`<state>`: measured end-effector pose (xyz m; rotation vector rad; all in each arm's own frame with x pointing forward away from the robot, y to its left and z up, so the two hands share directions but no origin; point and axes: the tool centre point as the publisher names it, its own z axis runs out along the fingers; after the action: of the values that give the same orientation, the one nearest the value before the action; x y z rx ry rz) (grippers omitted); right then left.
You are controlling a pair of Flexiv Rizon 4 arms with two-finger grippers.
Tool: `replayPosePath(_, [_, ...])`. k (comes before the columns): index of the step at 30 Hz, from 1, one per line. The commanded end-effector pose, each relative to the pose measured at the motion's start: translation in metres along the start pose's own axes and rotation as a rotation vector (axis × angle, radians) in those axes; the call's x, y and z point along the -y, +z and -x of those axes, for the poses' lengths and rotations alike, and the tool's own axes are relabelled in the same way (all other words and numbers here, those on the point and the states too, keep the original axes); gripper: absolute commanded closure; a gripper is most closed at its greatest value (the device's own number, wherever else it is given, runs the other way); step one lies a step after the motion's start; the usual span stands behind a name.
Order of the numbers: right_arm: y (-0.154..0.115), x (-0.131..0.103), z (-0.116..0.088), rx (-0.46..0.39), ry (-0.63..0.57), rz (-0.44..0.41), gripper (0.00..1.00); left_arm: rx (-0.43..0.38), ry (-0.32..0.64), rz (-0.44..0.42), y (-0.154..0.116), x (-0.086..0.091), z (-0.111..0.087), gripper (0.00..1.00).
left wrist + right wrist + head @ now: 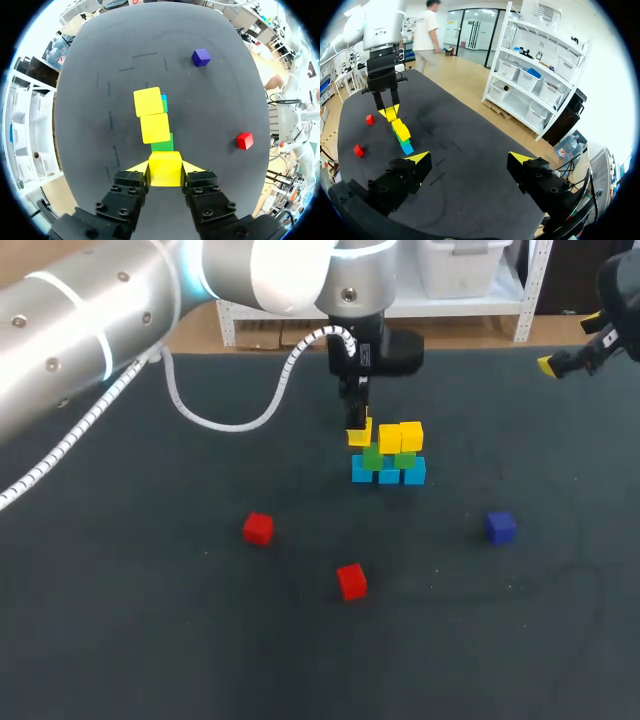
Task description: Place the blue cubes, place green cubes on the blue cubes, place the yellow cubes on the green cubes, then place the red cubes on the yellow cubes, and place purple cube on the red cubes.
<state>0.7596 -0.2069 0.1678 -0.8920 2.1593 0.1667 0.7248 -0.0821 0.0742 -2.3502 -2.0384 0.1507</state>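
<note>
**A:** What is at the left side of the desk [120, 640]?

**B:** The left arm [90, 330] comes in from there, high over the dark surface. Under it, one red cube [258, 528] lies alone on the desk. A second red cube [351, 581] lies to the right of it, nearer to the robot's side. The two are apart from each other.

**A:** And in the middle?

**B:** There a small stack stands. Three blue cubes [389, 476] make a row on the desk, two green cubes [405, 459] sit on them, and two yellow cubes [411, 434] sit on the green ones, side by side. At the left end of the stack are the left fingers [136, 168]. They are closed on a third yellow cube [165, 168], pressing it from two sides. In the left wrist view this cube is just over a green one. I cannot tell whether it rests on it.

**A:** What is further to the right?

**B:** The purple cube [500, 527] lies alone on the desk, well apart from the stack. At the far right corner the right fingers [418, 159] hang over the desk, spread wide, with nothing between them
</note>
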Motion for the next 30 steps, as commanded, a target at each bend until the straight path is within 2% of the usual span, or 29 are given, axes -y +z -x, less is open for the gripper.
replayPosePath(1, [-0.002, -0.004, 0.0, -0.003, 0.002, -0.053, 0.0, -0.004, 0.001, -0.006, -0.001, -0.003, 0.001, 1.0])
replayPosePath(19, [-0.002, -0.004, 0.0, -0.003, 0.002, -0.053, 0.0, 0.021, -0.027, -0.008, 0.003, 0.001, 0.008, 1.0])
replayPosePath(30, [-0.002, -0.004, 0.0, -0.003, 0.002, -0.053, 0.0, -0.006, -0.102, -0.002, 0.007, 0.008, 0.006, 1.0])
